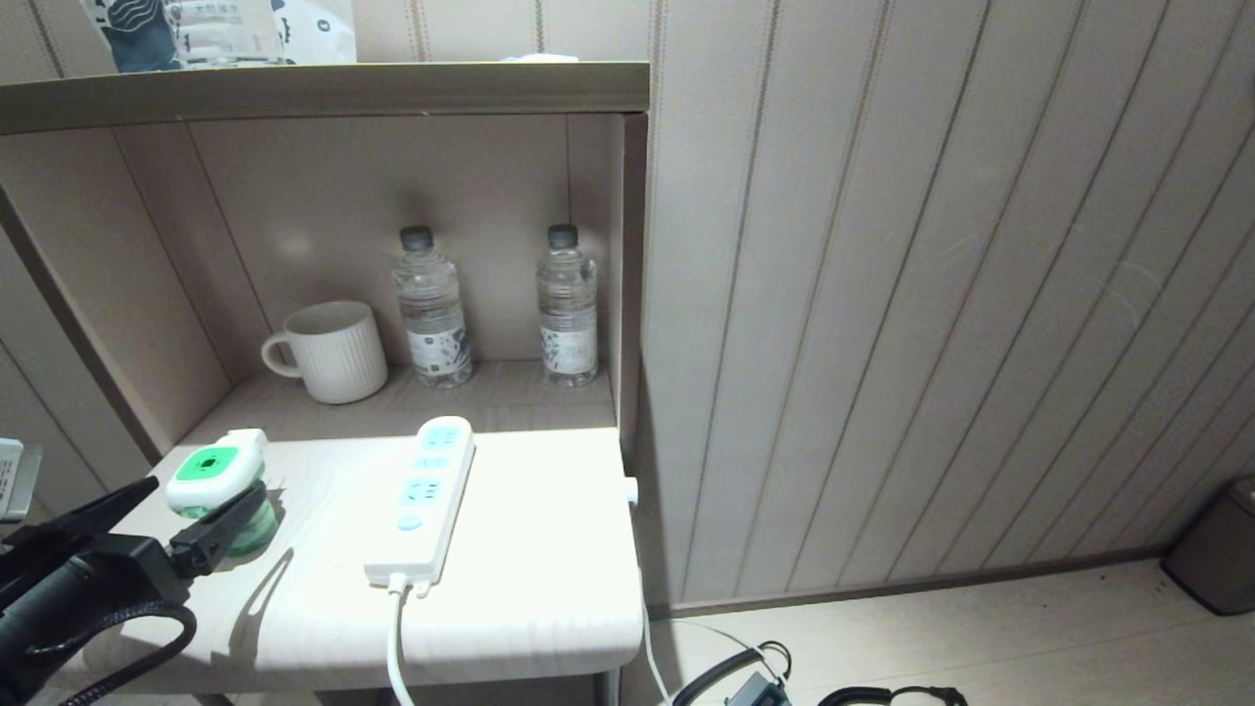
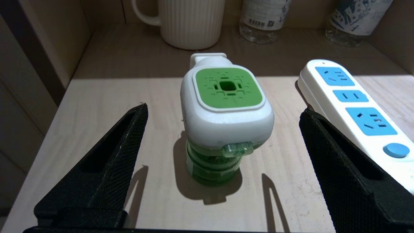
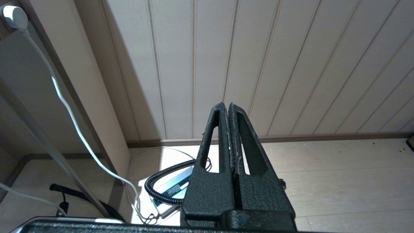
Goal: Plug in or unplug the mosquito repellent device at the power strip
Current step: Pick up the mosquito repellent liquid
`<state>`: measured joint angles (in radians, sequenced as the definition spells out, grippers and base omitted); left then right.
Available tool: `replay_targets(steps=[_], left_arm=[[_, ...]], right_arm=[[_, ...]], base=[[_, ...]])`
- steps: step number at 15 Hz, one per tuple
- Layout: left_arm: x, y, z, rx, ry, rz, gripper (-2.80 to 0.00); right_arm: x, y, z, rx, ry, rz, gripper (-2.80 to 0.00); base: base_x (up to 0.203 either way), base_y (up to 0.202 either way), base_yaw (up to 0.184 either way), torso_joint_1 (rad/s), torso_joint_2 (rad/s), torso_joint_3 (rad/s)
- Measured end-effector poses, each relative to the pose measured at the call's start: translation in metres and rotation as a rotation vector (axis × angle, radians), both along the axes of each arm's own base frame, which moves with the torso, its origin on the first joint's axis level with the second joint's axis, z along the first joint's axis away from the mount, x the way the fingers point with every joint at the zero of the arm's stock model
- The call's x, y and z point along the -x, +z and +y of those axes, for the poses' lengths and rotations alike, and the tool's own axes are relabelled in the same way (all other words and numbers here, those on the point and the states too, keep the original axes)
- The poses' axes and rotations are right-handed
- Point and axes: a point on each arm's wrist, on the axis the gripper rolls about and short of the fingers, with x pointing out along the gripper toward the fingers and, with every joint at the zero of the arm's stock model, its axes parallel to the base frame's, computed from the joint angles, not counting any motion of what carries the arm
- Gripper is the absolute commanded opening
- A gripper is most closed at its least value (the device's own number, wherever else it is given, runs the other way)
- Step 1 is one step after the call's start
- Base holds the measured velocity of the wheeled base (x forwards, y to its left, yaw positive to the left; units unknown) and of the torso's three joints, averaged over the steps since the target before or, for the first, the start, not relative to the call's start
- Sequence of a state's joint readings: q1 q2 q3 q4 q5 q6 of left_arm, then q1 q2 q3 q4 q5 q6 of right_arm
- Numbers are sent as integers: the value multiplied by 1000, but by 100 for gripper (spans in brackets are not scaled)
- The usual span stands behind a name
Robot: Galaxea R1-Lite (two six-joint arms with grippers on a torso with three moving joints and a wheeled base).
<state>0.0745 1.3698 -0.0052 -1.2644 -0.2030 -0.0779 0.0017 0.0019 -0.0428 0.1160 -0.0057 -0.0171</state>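
The mosquito repellent device (image 2: 226,119) stands upright on its green bottle on the table (image 1: 529,588), unplugged, directly ahead of the left gripper (image 2: 223,116) and centred between its two black fingers (image 2: 113,155), which are spread wide and touch nothing. The power strip (image 2: 355,110) lies flat just beyond the gripper's right-hand finger, apart from the device. Farther ahead, in the shelf recess, stand a white mug (image 2: 190,22) and two water bottles (image 1: 431,309). The right gripper (image 3: 230,136) hangs low beside the table over the floor, fingers pressed together and empty.
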Motion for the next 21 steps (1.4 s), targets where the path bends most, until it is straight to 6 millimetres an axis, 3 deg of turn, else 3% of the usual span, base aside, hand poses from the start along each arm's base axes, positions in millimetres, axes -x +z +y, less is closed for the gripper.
replay_targets(steps=[21], left_arm=[[-38, -14, 3, 30, 46, -14, 0]], right_arm=[[0, 0, 0, -1, 0, 0, -280]], base=[[0, 0, 0, 0, 0, 0]])
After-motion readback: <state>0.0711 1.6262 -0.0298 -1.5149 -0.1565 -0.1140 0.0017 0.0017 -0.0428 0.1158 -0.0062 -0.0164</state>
